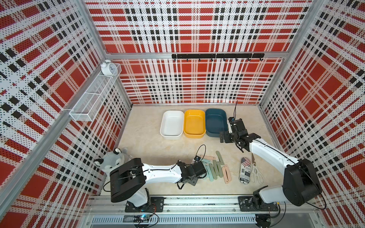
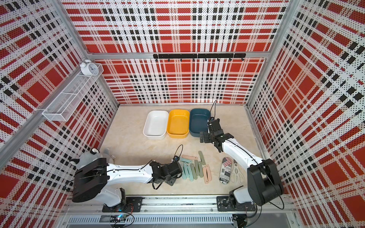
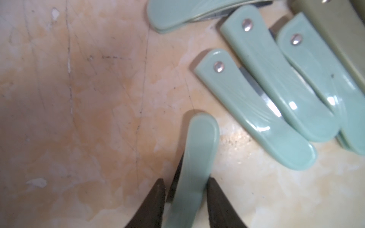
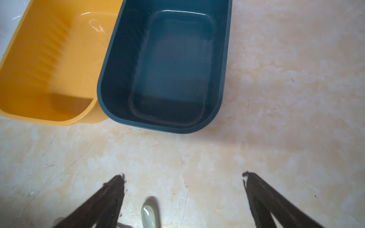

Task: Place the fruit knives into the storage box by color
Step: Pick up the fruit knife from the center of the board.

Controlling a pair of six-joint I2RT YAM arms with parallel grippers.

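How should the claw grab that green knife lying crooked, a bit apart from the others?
Grip the green knife across its narrow middle, with the right claw coming straight down, turned to match its slant. It lies flat on the table, so only its thin long edges offer a hold, and bare table shows beside both. Its near end sits close to other knives, so probably avoid it.

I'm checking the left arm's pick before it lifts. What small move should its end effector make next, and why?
Probably close fully on the mint knife and only then lift. In the left wrist view the left end effector straddles that knife. One finger sits against its edge, while a thin dark gap shows at the other finger. Lifting now might let the knife slip or swivel.
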